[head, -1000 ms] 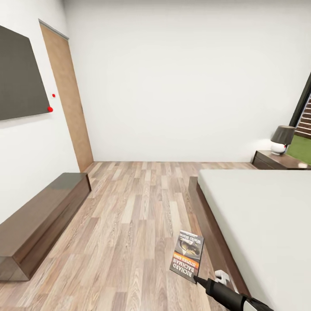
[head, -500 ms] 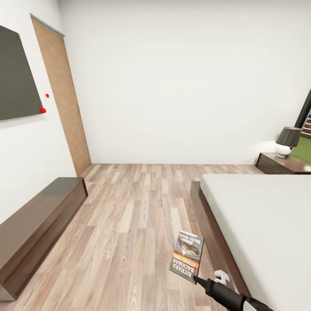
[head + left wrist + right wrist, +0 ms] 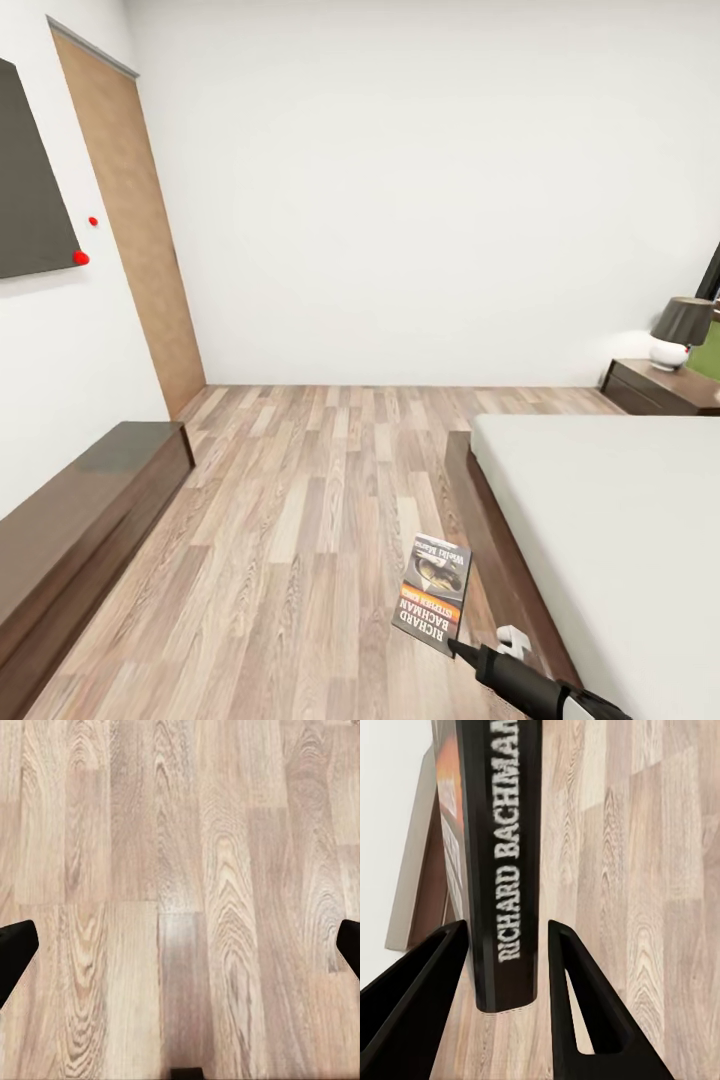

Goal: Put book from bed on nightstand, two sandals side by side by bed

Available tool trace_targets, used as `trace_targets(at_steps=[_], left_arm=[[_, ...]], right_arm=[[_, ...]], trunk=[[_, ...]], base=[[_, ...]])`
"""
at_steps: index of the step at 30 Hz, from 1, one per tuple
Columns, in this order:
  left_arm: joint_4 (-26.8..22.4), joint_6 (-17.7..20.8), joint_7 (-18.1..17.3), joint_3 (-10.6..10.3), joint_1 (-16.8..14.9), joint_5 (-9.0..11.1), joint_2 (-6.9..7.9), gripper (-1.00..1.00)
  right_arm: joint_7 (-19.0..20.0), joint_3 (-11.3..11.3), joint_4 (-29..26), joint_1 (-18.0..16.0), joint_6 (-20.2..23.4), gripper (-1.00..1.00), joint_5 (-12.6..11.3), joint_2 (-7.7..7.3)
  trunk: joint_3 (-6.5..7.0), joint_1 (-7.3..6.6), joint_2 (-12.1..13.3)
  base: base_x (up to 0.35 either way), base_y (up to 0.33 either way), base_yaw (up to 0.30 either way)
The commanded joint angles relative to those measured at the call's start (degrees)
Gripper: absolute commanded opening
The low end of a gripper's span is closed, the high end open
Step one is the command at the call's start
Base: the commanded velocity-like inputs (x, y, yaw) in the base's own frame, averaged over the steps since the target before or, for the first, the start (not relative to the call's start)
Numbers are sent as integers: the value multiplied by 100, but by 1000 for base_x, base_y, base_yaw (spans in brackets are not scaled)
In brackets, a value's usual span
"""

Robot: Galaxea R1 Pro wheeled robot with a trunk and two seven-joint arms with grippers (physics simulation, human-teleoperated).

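The book (image 3: pixel 433 593), a thin paperback with an orange band and "Richard Bachman" lettering, hangs above the wood floor just left of the bed's foot corner. My right gripper (image 3: pixel 458 647) is shut on its lower edge. In the right wrist view the book's dark spine (image 3: pixel 500 862) stands between the two black fingers (image 3: pixel 577 1005). The bed (image 3: pixel 620 540), with its dark frame and off-white mattress, fills the right side. A nightstand (image 3: pixel 662 388) sits beyond it by the far wall. My left gripper (image 3: pixel 180 945) is open over bare floor planks, its fingertips at the picture's two edges.
A long low dark wooden bench (image 3: pixel 70 530) runs along the left wall under a dark wall panel (image 3: pixel 25 190). A wooden door (image 3: pixel 130 230) stands in the left wall. A dark-shaded lamp (image 3: pixel 680 330) sits on the nightstand. Open wood floor (image 3: pixel 310 520) lies between bench and bed.
The head view has moved forward: door, bench and wall panel slid left, and nightstand and lamp slid right. The book and right gripper keep their place in the picture.
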Motion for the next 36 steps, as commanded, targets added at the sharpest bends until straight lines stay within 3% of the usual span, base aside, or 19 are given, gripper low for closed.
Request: trace_targets(at_steps=[1,23,36], left_arm=[[4,-16,-20,50,-6,-44,1,100],[4,-16,-20,57,-5,-38,1,100],[4,-16,-20,50,-8,-36,1,100]], right_arm=[[20,-27,1,-4,32,-100,-42,-1],[20,-28,3,-5,32,-100,-36,-1],[12,-26,10,-6,32,-100,-41,-1]], trunk=[[-6,3,-3],[-6,3,-3],[-6,3,-3]], base=[[331,59,0],[316,102,0],[324,14,0]])
